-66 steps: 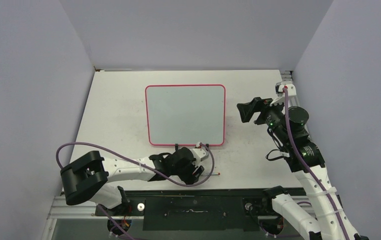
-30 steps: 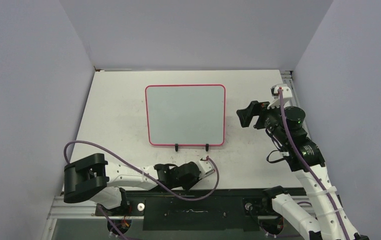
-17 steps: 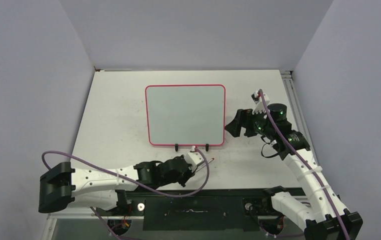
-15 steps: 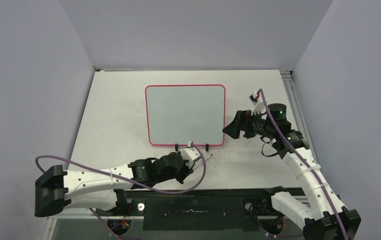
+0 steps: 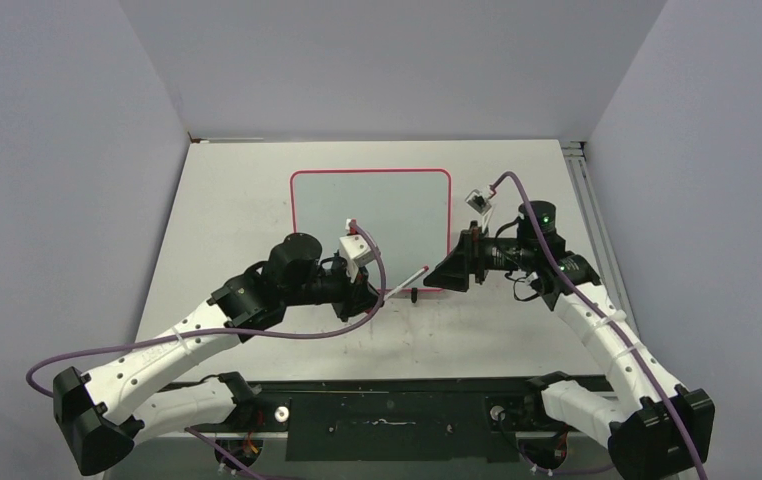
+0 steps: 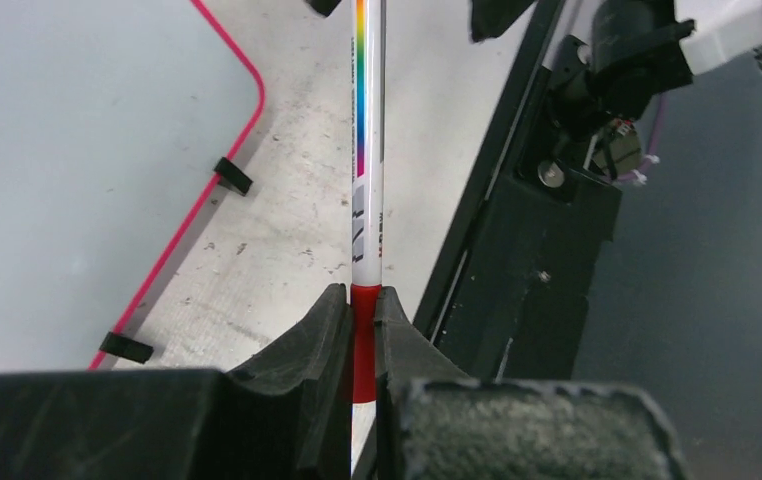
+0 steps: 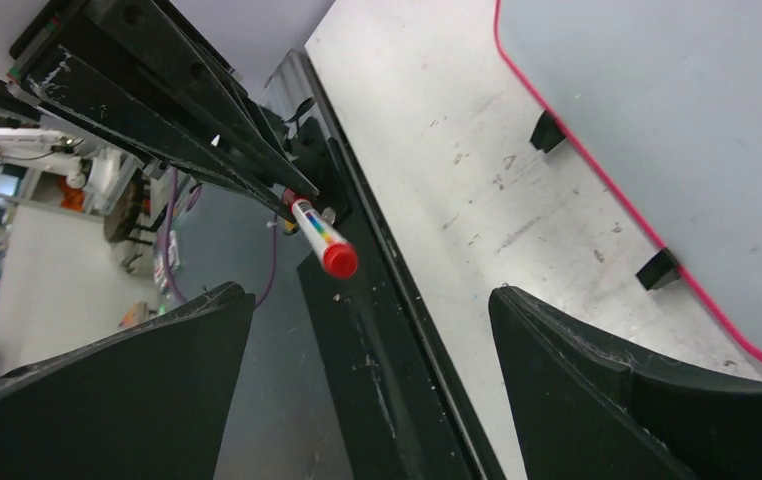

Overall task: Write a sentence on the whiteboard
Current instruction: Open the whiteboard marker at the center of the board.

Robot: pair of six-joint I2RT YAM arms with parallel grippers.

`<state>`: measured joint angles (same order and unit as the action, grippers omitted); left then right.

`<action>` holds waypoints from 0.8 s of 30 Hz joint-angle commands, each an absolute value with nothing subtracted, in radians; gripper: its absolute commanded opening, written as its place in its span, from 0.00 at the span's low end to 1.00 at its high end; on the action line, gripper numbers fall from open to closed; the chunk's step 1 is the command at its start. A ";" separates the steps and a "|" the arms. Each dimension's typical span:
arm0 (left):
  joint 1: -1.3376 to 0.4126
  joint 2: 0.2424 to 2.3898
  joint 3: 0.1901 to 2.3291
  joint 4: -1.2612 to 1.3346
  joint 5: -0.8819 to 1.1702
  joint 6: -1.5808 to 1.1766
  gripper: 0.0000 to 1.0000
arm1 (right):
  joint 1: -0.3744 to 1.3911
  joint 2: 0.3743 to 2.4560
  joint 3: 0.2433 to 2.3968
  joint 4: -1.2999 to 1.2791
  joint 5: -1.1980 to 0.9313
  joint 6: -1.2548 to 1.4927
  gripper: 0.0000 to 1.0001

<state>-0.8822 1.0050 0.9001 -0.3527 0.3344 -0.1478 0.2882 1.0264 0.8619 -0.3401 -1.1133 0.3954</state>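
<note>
The whiteboard [image 5: 397,205], glossy white with a thin pink-red frame, lies mid-table; no sentence shows on its face. My left gripper [image 5: 370,291] hovers over the board's lower edge, shut on a white marker [image 5: 405,281] with a rainbow stripe. In the left wrist view the jaws [image 6: 361,300] pinch the marker's [image 6: 367,150] red band. The marker's red-capped end [image 7: 338,260] points at my right gripper [image 5: 439,277]. That gripper stands wide open just beyond the cap, holding nothing, its fingertips [image 7: 232,300] apart from the cap.
Two small black feet [image 5: 414,294] stick out under the whiteboard's near edge. A black rail [image 5: 387,405] runs along the table's front edge between the arm bases. Purple cables loop from both wrists. Grey walls close in the table on three sides.
My left arm rose almost straight up with the marker, from the table just below the board's lower edge. My right gripper swung left and down, and now faces the marker's cap.
</note>
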 commanded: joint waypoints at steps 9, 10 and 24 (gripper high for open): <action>-0.859 1.008 0.857 -0.265 0.569 -0.124 0.00 | 0.438 1.101 0.838 -0.157 -1.178 0.473 0.60; -0.858 1.004 0.855 -0.264 0.569 -0.124 0.00 | 0.443 1.100 0.832 -0.135 -1.179 0.490 0.55; -0.857 0.999 0.850 -0.271 0.573 -0.115 0.00 | 0.496 1.079 0.801 -0.097 -1.221 0.542 0.38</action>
